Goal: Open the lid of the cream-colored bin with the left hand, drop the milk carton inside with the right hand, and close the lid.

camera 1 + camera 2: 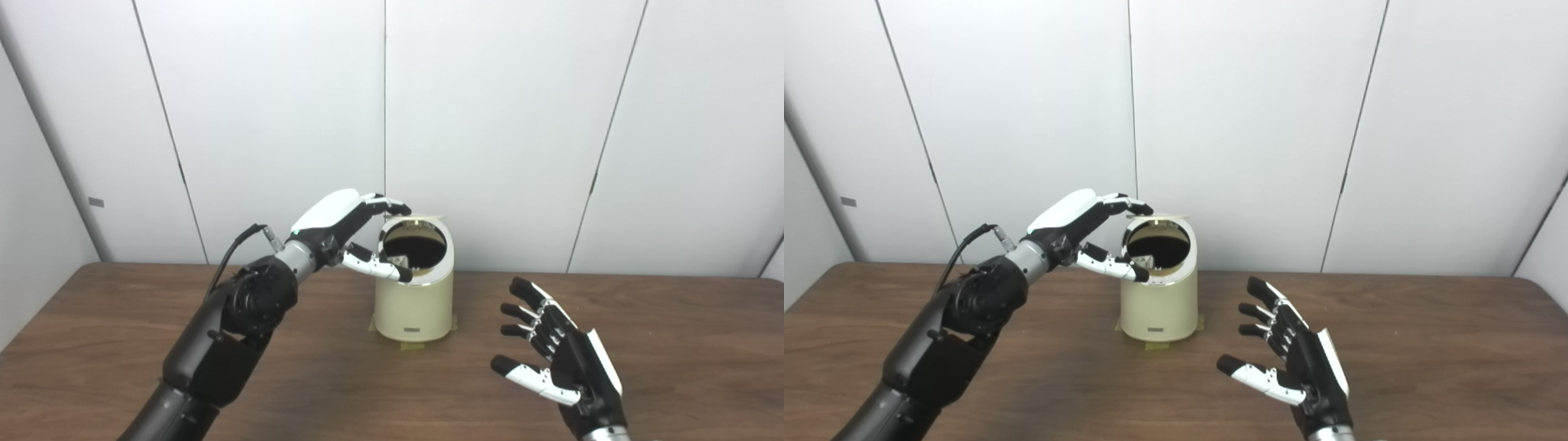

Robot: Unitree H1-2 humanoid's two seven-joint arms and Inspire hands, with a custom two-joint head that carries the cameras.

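- On the table [184, 294], left eye view: cream-colored bin [414, 306] sits mid-table near the back edge, w/ tape tabs [411, 345] at its base, prob. to stop it sliding when the lid is worked.
- Lid [422, 217] is swung up at the bin's 12 o'clock; only its thin edge shows. Dark opening faces the camera, tilted fwd.
- Left hand [343, 229] comes at the bin from 9 o'clock: upper fingers [392, 205] touching the lid edge, thumb [380, 264] lying along the rim at approx 8 o'clock. Digits spread around the opening, not clamped on anything. My read: it's moving in to pull the lid shut.
- Right hand [551, 355] at the bin's 4 o'clock, well apart from it, palm facing the bin, fingers spread, holding nothing.
- Milk carton: not visible anywhere on the table. Something pale low inside the opening, too small to tell. Judging by the empty right hand, the carton may be inside already; closing the lid would be what's left.
- Right eye view: same layout. Bin [1159, 306] at centre, left hand [1078, 229] w/ fingertips on the raised lid [1157, 215], thumb across the rim's near-left.
- Right hand [1292, 361] clear of the bin at 4–5 o'clock, open & empty; likely parked out of the lid's way.
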